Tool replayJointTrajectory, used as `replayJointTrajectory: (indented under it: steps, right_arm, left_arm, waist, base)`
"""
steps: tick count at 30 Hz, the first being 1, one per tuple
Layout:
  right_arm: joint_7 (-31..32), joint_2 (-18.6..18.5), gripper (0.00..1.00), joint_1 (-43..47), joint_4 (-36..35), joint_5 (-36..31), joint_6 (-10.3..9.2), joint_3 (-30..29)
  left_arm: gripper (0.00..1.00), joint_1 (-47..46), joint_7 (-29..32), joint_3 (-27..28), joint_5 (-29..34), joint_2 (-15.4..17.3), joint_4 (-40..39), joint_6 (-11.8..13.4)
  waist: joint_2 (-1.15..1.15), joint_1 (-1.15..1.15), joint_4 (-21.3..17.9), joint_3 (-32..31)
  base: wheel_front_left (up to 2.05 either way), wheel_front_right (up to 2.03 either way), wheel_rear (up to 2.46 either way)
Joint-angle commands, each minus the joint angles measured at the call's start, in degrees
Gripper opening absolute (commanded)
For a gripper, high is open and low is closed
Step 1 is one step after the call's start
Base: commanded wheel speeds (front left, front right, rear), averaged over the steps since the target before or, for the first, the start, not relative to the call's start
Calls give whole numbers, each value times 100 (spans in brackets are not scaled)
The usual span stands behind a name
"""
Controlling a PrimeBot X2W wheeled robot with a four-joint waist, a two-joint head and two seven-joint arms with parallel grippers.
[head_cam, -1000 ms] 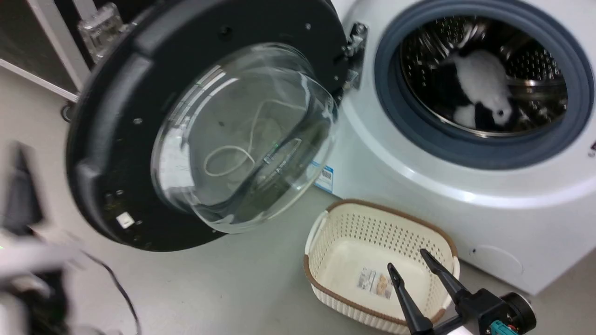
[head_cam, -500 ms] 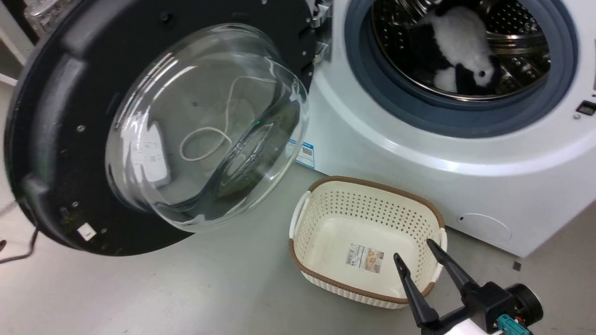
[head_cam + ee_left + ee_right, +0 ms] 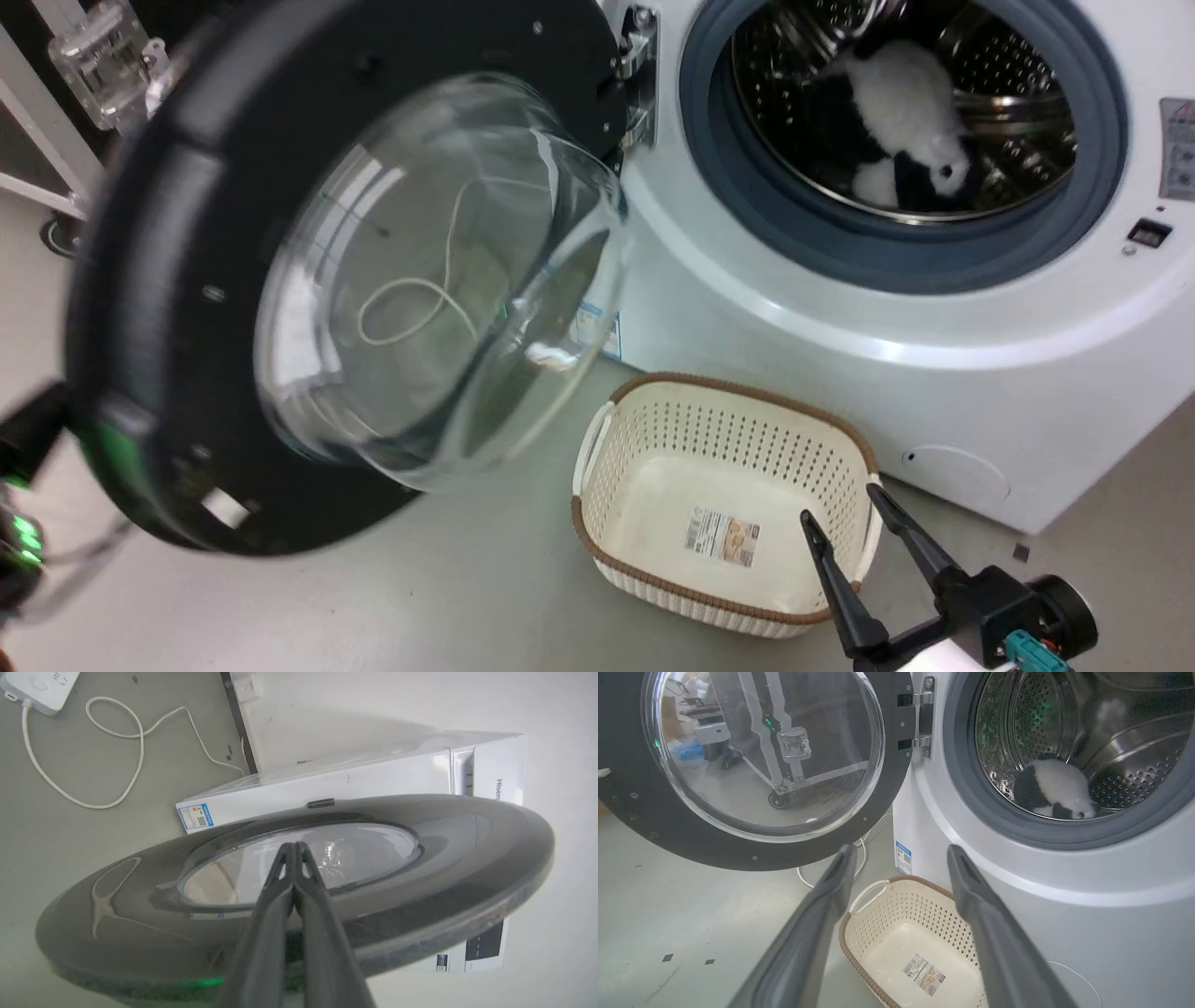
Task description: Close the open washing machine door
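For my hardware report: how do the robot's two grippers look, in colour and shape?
The left gripper and the right gripper each have two long, dark grey fingers tapering to thin tips. Behind the right one sit a black block, a round black part and a small teal connector.

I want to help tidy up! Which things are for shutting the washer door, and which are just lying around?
For the job: washing machine door, washing machine, left gripper.
Just lying about: laundry basket, plush toy in the drum, white cable.

washing machine door (image 3: 420,280) open wide, drum mouth (image 3: 747,233) unobstructed, basket (image 3: 747,393) on floor (image 3: 420,588) below, L floor has white cable and power strip
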Motion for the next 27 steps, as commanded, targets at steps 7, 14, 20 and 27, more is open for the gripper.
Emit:
replayJointTrajectory:
  steps: [7, 14, 20, 27]
  right_arm:
    - [-27, 44, 100, 83, 39, 58, 5, -223]
    - [-27, 79, 100, 213, -35, 81, 5, -744]
    - [-27, 85, 100, 280, -97, 125, 5, -1184]
    - [-27, 86, 100, 238, -125, 36, 5, -1407]
  left_arm:
    - [0, 1039, 866, -200, -429, -662, -1102, 99]
    - [0, 2150, 1266, -452, -685, -1441, -2413, 431]
    - [0, 3026, 1160, -1308, -1015, -1687, -3108, 592]
    - [0, 3648, 111, -2873, -1874, -1695, -3371, 554]
  waist:
    - [0, 0, -115, -457]
    - [0, 0, -408, -714]
    - [0, 0, -816, -788]
    - [0, 0, -1480, -604]
  base:
    - [0, 0, 0]
    - [0, 0, 0]
    - [0, 0, 0]
    - [0, 0, 0]
